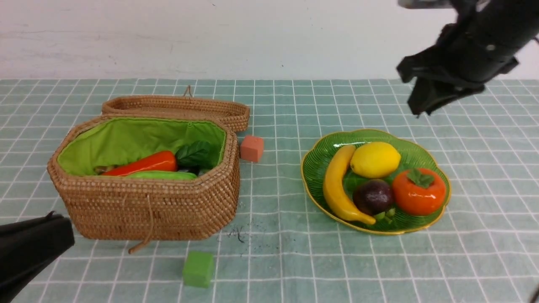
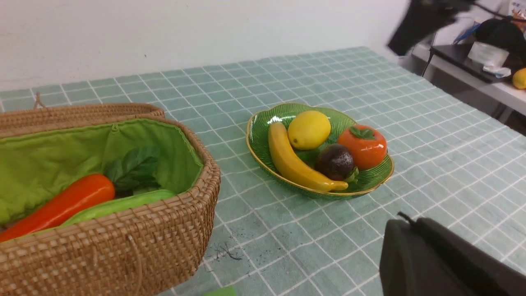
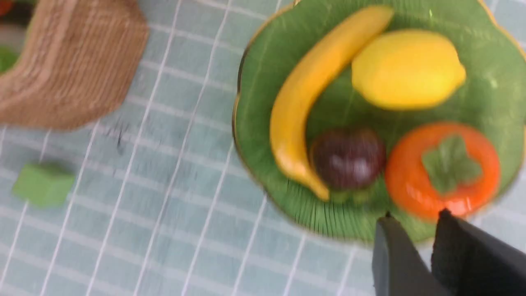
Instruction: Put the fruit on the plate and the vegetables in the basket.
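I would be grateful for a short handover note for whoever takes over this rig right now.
Left gripper: shut, empty, raised near the tan woven wicker basket.
Right gripper: empty, raised above the far right of the table, jaws nearly closed with a narrow gap.
Wide green ribbed glass plate: holds the long yellow banana, yellow lemon, dark purple mangosteen and orange persimmon.
Basket: orange carrot, light green cucumber and dark green leaves visible; the rest is mostly hidden by the wall.
Done: all four fruits plated.
Left: check the eggplant and radish are in the basket.
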`<control>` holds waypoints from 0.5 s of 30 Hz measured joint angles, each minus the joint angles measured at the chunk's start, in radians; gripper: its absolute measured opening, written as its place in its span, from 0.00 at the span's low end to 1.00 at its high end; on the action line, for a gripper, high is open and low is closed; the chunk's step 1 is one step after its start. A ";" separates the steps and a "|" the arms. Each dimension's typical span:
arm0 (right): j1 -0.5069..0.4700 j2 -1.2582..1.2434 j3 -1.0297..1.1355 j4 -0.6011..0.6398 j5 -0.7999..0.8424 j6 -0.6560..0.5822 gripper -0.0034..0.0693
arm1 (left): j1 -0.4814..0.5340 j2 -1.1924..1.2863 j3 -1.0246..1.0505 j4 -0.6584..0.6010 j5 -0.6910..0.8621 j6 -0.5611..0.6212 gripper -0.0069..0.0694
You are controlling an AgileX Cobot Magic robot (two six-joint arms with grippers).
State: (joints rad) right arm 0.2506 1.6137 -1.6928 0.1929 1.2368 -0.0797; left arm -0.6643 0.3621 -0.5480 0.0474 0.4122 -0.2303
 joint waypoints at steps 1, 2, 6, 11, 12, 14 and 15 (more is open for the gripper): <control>0.000 -0.073 0.061 0.000 0.002 0.000 0.26 | 0.000 -0.031 0.018 0.000 -0.004 0.000 0.07; 0.000 -0.133 0.137 0.001 0.004 0.000 0.26 | 0.000 -0.064 0.037 0.002 -0.010 -0.001 0.07; 0.000 -0.354 0.366 0.016 0.012 0.002 0.28 | 0.000 -0.174 0.128 0.012 -0.055 -0.001 0.07; 0.000 -0.640 0.637 0.011 0.012 0.080 0.29 | 0.000 -0.242 0.221 0.019 -0.103 -0.001 0.07; 0.000 -0.708 0.686 0.005 0.006 0.108 0.29 | 0.000 -0.245 0.231 0.019 -0.106 -0.001 0.07; 0.000 -0.859 0.778 -0.010 -0.038 0.170 0.29 | 0.000 -0.247 0.246 0.019 -0.106 -0.001 0.07; 0.000 -0.941 0.829 -0.024 -0.063 0.204 0.28 | 0.000 -0.247 0.252 0.019 -0.106 -0.001 0.07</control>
State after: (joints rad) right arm 0.2506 0.6727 -0.8637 0.1685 1.1735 0.1239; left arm -0.6643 0.1149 -0.2958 0.0661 0.3061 -0.2314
